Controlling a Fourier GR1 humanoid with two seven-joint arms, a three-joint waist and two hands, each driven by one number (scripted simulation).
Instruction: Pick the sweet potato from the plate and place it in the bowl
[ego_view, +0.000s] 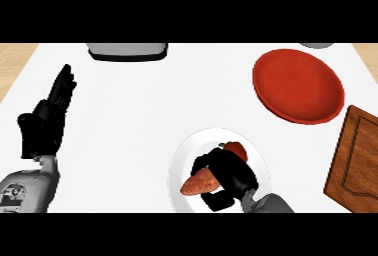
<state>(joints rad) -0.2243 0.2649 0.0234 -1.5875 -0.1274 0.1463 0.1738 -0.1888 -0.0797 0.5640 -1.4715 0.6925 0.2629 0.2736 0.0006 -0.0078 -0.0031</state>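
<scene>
An orange sweet potato (198, 184) lies on a white plate (186, 150) at the lower middle of the head view. My right hand (230, 176) sits over it with fingers curled round it, hiding its middle; a reddish end (236, 150) shows beyond the fingers. The red bowl (297, 85) stands empty at the upper right, well away from the plate. My left hand (46, 125) rests open at the left edge, fingers straight and pointing up.
A grey appliance (127, 51) stands at the back edge of the white counter. A wooden cutting board (357, 160) lies along the right edge, below the bowl. A small grey object (317, 45) peeks in at the top right.
</scene>
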